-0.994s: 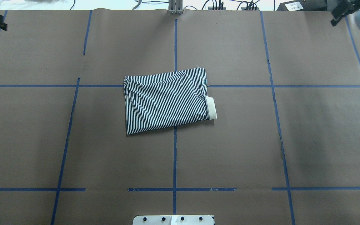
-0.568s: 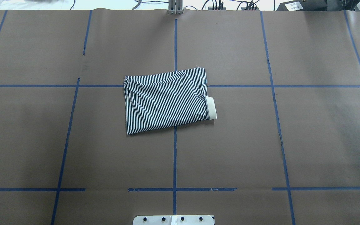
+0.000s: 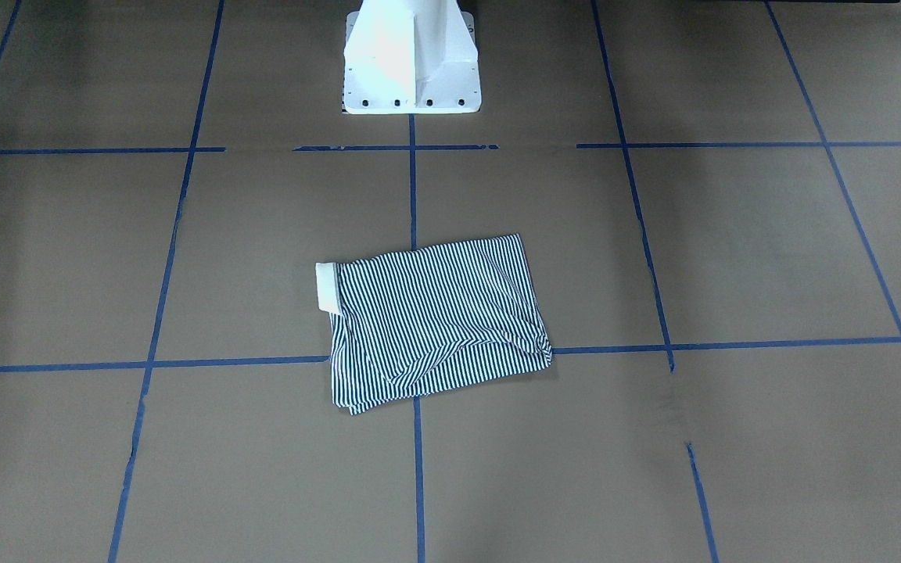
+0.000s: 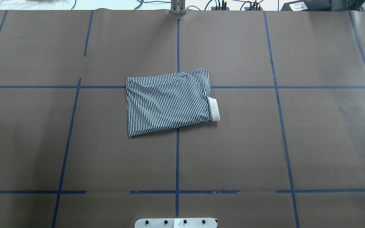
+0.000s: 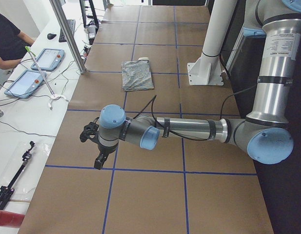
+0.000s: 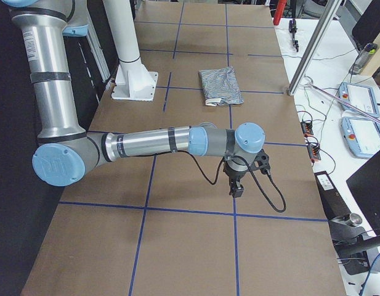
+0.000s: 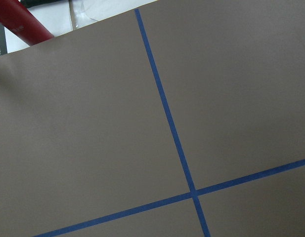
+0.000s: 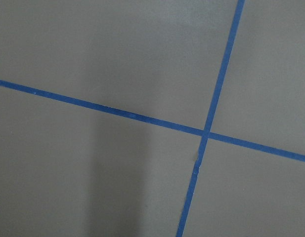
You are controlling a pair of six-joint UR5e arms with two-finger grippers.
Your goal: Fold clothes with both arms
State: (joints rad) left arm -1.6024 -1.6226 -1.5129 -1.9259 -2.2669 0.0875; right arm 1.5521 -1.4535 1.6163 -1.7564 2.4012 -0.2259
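Observation:
The striped polo shirt (image 4: 168, 103) lies folded into a compact rectangle at the table's middle, its cream collar (image 4: 214, 109) sticking out on the right. It also shows in the front view (image 3: 435, 320) and in both side views (image 5: 137, 75) (image 6: 219, 86). The left gripper (image 5: 94, 146) hangs over bare paper far from the shirt, near the table's left end. The right gripper (image 6: 239, 182) hangs likewise near the right end. I cannot tell whether either is open or shut. Both wrist views show brown paper and blue tape, the left one also a red object and a white surface beyond the paper.
The white pedestal base (image 3: 410, 59) stands at the near edge. A metal post (image 5: 67, 34) and cables line the far edge. Tablets (image 5: 23, 83) and a seated person (image 5: 6, 41) are beyond it. A red object (image 7: 19, 19) lies off the paper's left end.
Both grippers were at the far corners of the overhead view one second ago and have since left it. The shirt has not moved.

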